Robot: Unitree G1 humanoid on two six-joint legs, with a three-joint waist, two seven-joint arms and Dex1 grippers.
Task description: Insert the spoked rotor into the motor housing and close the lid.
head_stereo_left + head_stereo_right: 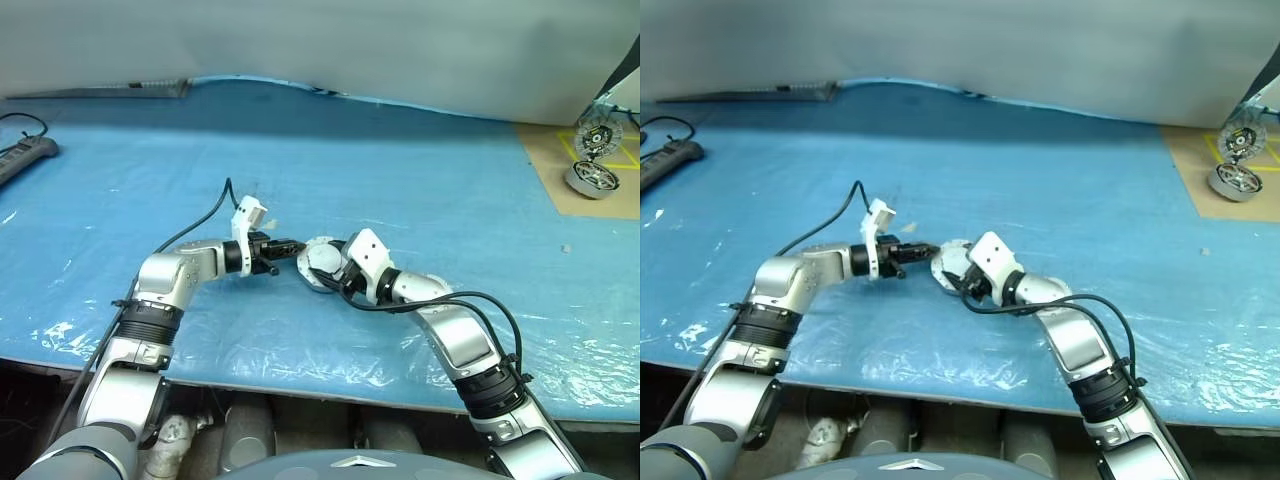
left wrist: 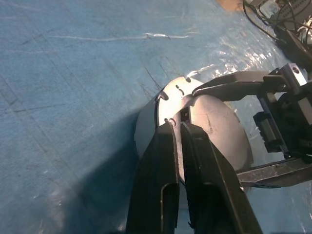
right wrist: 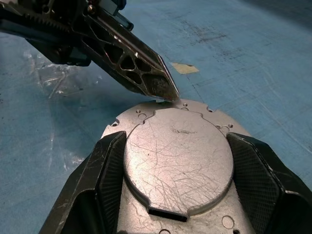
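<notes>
The right tool (image 3: 178, 161) clamps the motor housing (image 3: 178, 156) from both sides above the blue bench (image 1: 420, 180). The left tool (image 2: 176, 127), shut and empty, touches the housing's rim; the right wrist view shows its scratched grey face.

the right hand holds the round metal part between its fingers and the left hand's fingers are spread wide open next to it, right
Not quite. The right hand does hold the motor housing between its fingers, but the left hand's fingers are shut together, tips at the part's rim, as the left wrist view shows.

A blue plastic sheet (image 1: 400, 180) covers the table, bearing a power strip (image 1: 22, 158).
</notes>
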